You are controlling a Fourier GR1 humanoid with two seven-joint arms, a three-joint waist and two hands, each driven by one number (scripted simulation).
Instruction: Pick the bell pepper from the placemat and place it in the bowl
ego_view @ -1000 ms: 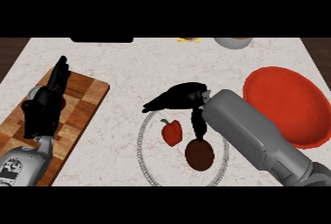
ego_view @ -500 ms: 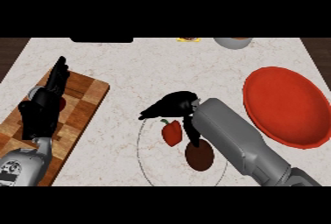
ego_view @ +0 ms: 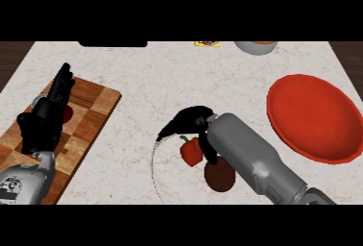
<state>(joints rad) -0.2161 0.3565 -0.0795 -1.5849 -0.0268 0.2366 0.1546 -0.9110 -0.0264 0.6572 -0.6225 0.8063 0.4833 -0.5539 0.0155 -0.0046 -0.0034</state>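
Right thumb hides one side of the red, green-stemmed bell pepper [ego_view: 190,153] on the pale placemat [ego_view: 169,178]; whether the right hand [ego_view: 187,121] above holds it is unclear. Left hand [ego_view: 44,120] rests straight-fingered.

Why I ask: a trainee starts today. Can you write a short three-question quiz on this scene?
1. True or false: the pepper already lies in the red bowl.
2. Which hand is nearest the pepper? A) left B) right
3. Fill in: the left hand shows over the wooden ____.

Key
1. False: it lies on the counter, apart from the bowl, which is to its right.
2. B: the right hand is just beyond the pepper.
3. board
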